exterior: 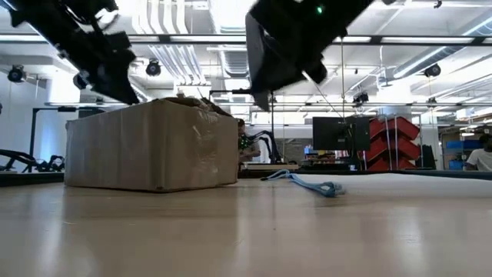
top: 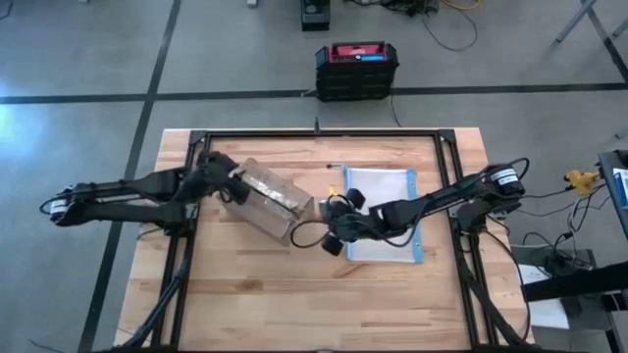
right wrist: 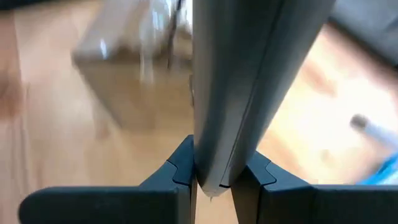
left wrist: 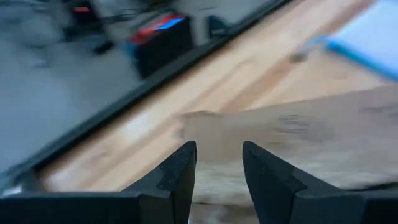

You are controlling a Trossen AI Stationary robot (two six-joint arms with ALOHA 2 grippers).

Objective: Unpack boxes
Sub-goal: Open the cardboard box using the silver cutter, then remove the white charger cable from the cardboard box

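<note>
A brown cardboard box with shiny tape lies slantwise on the table, left of centre, resting on its underside. My left gripper stands open at the box's left end, just above the cardboard, with nothing between its fingers. My right gripper hovers to the right of the box, shut on a dark flat slab. A flat clear pouch with a blue edge lies on the table under the right arm. My right gripper pinches one narrow end of the dark flat slab between its two fingers. The slab runs up from the fingertips, toward the wrist camera. In the low view it hangs tilted, well clear of the table and higher than the box top.
A black frame borders the wooden table. A black-and-red case stands on the floor beyond the far edge. The near half of the table shows bare wood.
</note>
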